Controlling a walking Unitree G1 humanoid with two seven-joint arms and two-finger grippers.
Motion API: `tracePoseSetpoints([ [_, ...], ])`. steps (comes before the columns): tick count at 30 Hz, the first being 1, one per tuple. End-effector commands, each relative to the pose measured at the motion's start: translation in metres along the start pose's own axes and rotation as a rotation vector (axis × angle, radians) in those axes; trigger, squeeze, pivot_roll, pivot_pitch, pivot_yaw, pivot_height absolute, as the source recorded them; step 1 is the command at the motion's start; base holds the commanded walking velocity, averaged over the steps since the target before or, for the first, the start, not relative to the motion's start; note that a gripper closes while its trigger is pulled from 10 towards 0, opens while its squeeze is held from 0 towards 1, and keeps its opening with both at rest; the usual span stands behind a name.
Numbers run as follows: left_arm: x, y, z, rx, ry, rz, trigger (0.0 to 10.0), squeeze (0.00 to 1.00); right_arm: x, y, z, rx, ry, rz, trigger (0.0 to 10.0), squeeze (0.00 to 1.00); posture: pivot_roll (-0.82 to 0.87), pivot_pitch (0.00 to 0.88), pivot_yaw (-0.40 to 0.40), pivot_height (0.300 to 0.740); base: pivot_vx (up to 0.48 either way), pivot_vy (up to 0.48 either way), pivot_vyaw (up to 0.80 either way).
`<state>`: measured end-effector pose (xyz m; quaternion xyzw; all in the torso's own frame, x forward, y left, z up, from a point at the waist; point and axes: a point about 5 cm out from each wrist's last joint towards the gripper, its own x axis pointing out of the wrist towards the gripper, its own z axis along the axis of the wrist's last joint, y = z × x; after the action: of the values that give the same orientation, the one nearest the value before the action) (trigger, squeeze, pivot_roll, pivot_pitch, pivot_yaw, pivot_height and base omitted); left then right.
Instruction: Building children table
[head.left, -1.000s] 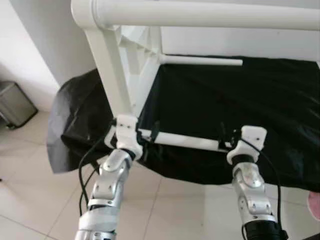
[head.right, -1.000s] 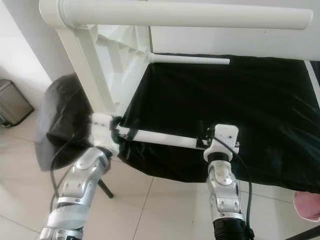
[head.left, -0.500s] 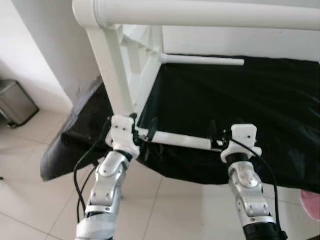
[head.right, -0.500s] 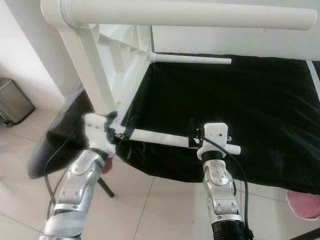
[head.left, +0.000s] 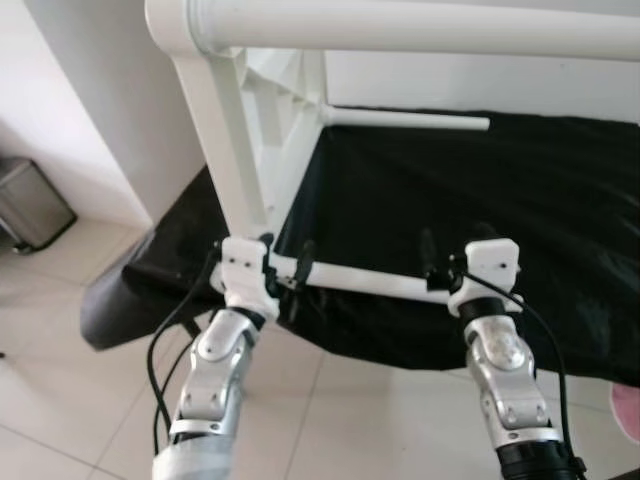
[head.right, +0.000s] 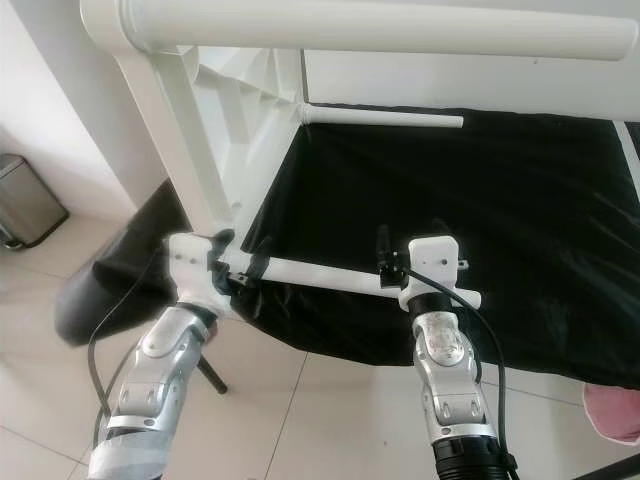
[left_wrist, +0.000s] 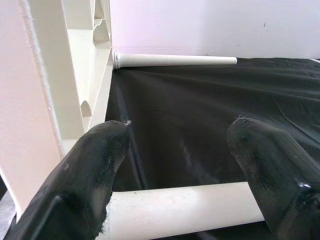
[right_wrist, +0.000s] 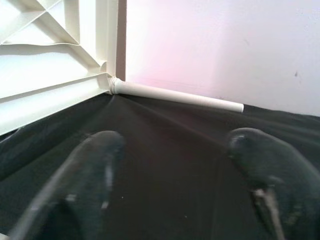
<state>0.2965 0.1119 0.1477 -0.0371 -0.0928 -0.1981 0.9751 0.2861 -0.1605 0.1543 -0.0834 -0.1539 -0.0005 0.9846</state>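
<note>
- you see a black cloth (head.left: 480, 200) covering the work surface, pale floor tiles (head.left: 60, 360) below, a white wall (head.left: 110, 110) and one small metal bin (head.left: 30, 205) at the left.
- no writing can be read.
- the white children table (head.left: 260, 130) stands on its side on the cloth; three legs are visible.
- left gripper (left_wrist: 175, 165) has its fingers apart, astride the lowest leg (head.left: 360, 282) near the tabletop.
- right gripper (right_wrist: 175, 165) is also spread, at that leg's free end.
</note>
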Motion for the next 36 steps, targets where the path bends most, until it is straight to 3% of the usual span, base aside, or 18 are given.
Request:
tracePoseSetpoints([
  [1, 0.0015, 0.0041, 0.0032, -0.006, -0.009, 0.046, 10.0, 0.00, 0.0027, 0.0038, 0.0027, -0.015, -0.024, 0.026, 0.0, 0.00, 0.01, 0.000, 0.037, 0.740, 0.000, 0.000, 0.00],
  [19, 0.0058, 0.0088, 0.0080, -0.045, -0.023, 0.050, 10.0, 0.00, -0.0013, 0.0108, 0.0031, -0.029, -0.038, 0.037, 0.0, 0.00, -0.01, 0.000, 0.045, 0.740, 0.000, 0.000, 0.00],
  [25, 0.0076, 0.0042, 0.0080, -0.023, -0.017, 0.007, 10.0, 0.00, -0.0016, 0.0107, 0.0029, -0.021, -0.038, 0.029, 0.0, 0.00, -0.01, 0.000, 0.048, 0.740, 0.000, 0.000, 0.00],
  [26, 0.0078, 0.0033, 0.0081, -0.017, -0.017, -0.001, 10.0, 0.00, -0.0018, 0.0109, 0.0025, -0.022, -0.034, 0.032, 1.6, 0.00, -0.01, 0.000, 0.048, 0.740, 0.000, 0.000, 0.00],
  [27, 0.0078, 0.0028, 0.0081, -0.016, -0.017, -0.005, 10.0, 0.00, -0.0022, 0.0109, 0.0019, -0.020, -0.029, 0.032, 9.8, 0.00, -0.01, 0.000, 0.048, 0.740, 0.000, 0.000, 0.00],
  [35, 0.0079, 0.0036, 0.0063, -0.029, -0.014, 0.005, 10.0, 0.00, -0.0047, 0.0098, -0.0004, -0.012, -0.013, 0.019, 10.0, 0.00, -0.01, 0.000, 0.048, 0.740, 0.000, 0.000, 0.00],
  [36, 0.0084, 0.0022, 0.0049, 0.005, -0.008, 0.005, 10.0, 0.00, -0.0056, 0.0115, -0.0001, -0.010, -0.013, 0.022, 10.0, 0.00, -0.03, 0.000, 0.048, 0.740, 0.000, 0.000, 0.00],
])
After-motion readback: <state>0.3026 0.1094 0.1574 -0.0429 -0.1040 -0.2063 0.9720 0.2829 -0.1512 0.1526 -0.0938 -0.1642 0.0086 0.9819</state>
